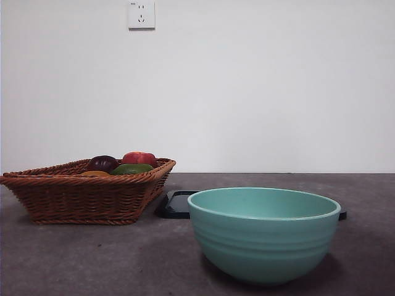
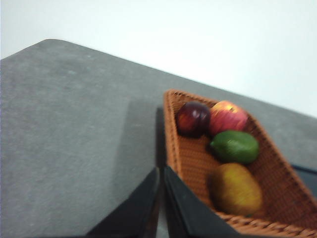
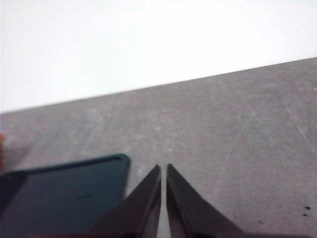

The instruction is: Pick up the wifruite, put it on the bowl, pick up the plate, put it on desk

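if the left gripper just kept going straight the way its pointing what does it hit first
Probably the near rim of the wicker basket. The left gripper is shut, its tips right beside that edge in its wrist view. Depth is unclear, so it could instead slide past onto the bare desk.

mint-teal ridged bowl [image 1: 264,234], brown woven basket [image 1: 86,197], orange-brown wifruite [image 2: 237,188], dark plate [image 3: 62,196], mottled grey desk [image 1: 92,259].

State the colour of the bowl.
Mint-teal, with horizontal ridges; the bowl shows best in the front view.
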Robot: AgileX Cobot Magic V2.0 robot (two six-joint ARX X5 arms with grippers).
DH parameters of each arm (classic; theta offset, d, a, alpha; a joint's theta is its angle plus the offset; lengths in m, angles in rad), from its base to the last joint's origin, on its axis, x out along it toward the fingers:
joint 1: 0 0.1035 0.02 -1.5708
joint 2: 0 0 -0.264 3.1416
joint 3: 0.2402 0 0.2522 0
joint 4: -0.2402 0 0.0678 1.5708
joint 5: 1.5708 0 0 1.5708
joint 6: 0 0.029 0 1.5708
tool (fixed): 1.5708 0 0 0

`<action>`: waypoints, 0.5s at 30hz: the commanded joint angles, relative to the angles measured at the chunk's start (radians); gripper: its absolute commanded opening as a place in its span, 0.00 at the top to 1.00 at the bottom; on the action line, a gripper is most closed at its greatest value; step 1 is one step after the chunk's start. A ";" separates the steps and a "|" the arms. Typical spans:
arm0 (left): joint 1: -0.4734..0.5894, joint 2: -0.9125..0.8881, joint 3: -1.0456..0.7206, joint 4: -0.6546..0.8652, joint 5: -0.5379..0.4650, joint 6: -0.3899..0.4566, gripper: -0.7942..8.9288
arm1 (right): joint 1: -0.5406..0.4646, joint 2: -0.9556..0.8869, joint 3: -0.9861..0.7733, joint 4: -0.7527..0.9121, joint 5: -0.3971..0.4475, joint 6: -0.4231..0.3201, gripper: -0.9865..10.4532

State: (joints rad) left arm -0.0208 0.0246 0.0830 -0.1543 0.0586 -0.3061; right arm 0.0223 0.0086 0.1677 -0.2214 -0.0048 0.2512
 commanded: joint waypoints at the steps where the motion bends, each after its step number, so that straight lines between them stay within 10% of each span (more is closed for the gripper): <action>1: -0.017 0.024 0.050 0.012 0.014 -0.050 0.90 | 0.019 0.024 0.063 -0.044 -0.003 0.098 0.90; 15: -0.124 0.301 0.402 -0.158 0.150 -0.069 0.90 | 0.092 0.266 0.363 -0.285 -0.178 0.110 0.90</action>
State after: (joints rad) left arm -0.1402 0.3088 0.4519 -0.3134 0.1974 -0.3985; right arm 0.1093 0.2619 0.5106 -0.5037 -0.1753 0.3492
